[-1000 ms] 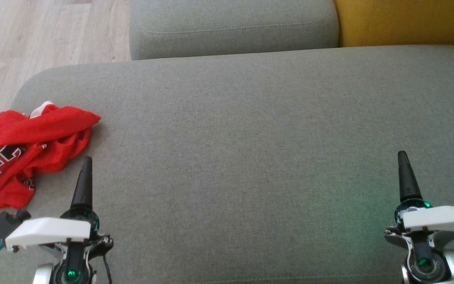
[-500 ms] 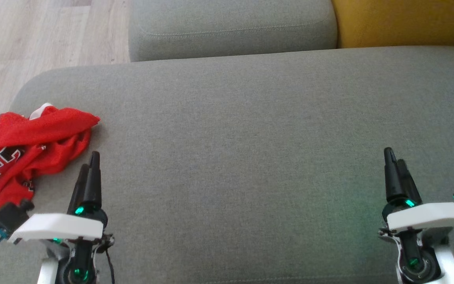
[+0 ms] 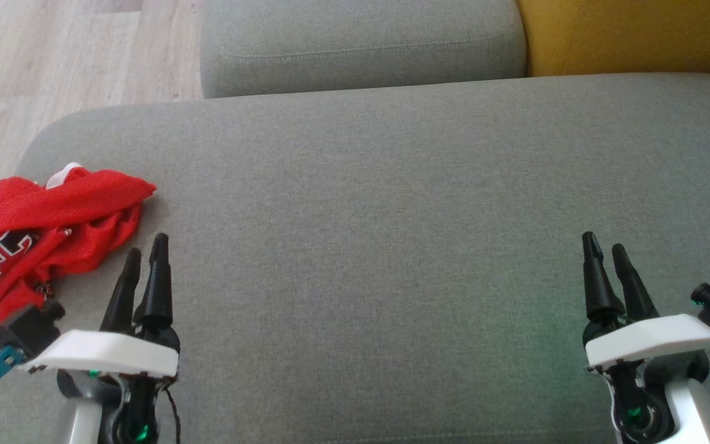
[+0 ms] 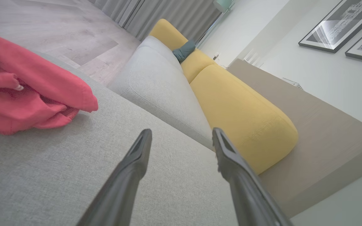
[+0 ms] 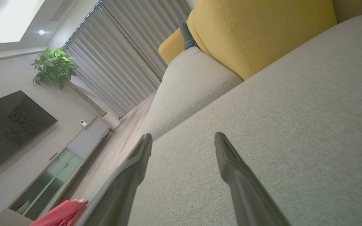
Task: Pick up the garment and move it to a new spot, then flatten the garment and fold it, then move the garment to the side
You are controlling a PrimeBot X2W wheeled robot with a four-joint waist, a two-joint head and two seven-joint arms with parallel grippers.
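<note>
A crumpled red garment [image 3: 40, 237] with black-and-white lettering lies at the left end of the grey sofa seat [image 3: 379, 203]. My left gripper [image 3: 145, 245] hovers open just right of it, with nothing between its fingers. In the left wrist view the garment [image 4: 30, 91] sits up and to the left of my open left gripper [image 4: 181, 134]. My right gripper [image 3: 601, 245] stands open and empty over the right part of the seat. In the right wrist view that gripper [image 5: 182, 138] is open over bare fabric, and a bit of the garment [image 5: 63, 213] shows at the bottom left.
A grey back cushion [image 3: 361, 43] and a yellow cushion [image 3: 626, 34] stand behind the seat. Wooden floor [image 3: 53, 55] lies beyond the seat's rounded left end. The right wrist view shows a TV [image 5: 8, 125], a low cabinet [image 5: 58, 163] and a plant [image 5: 53, 66] across the room.
Both wrists have rolled, so each gripper's second finger now shows beside the first. The left gripper has drifted slightly right, the right gripper slightly left. The garment has not moved.
</note>
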